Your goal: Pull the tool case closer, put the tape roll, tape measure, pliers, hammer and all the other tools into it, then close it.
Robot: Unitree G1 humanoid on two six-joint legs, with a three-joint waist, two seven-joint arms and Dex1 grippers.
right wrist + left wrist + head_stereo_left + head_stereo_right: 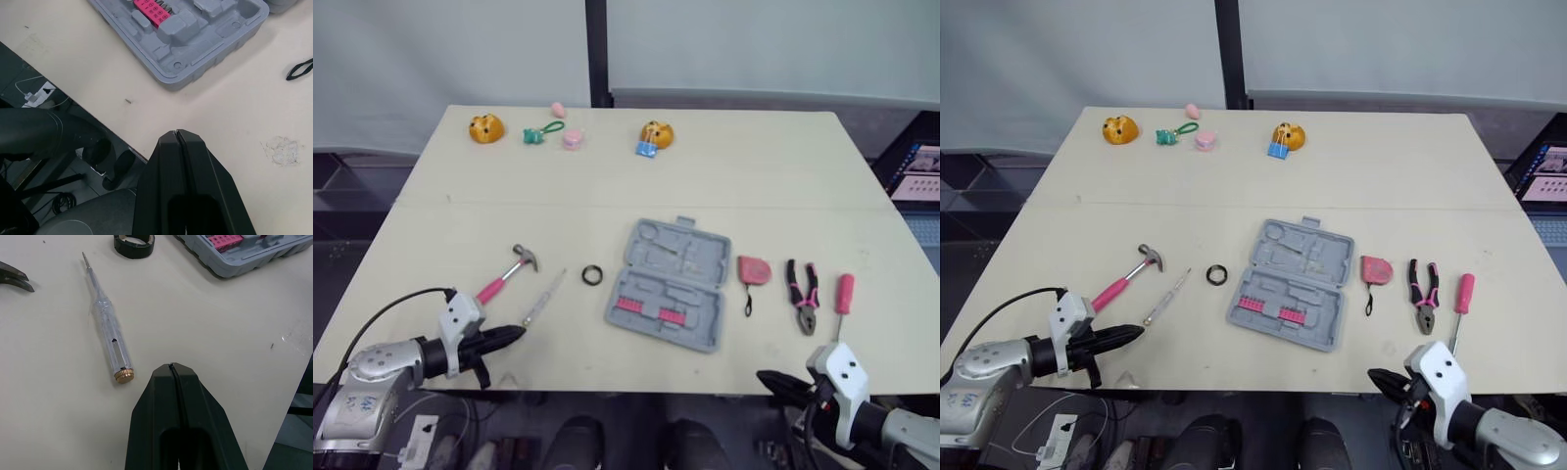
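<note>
The grey tool case point(670, 282) lies open at the table's middle, with pink bit holders inside. Left of it lie the black tape roll point(592, 275), a clear test screwdriver point(542, 299) and the pink-handled hammer point(508, 274). On the case's right are the pink tape measure point(753, 270), the pliers point(803, 295) and a pink screwdriver point(843, 297). My left gripper point(516, 334) is shut and empty at the near left edge, just short of the clear screwdriver's brass end point(124, 376). Shut and empty too, my right gripper point(1378, 376) hovers at the near edge, below the case's corner point(176, 73).
Small toys stand along the table's far edge: two orange figures point(485, 128) point(657, 133), a green keyring point(541, 131) and pink pieces point(573, 139). A cable point(391, 309) runs from my left arm. A screen point(918, 171) sits off the table's right side.
</note>
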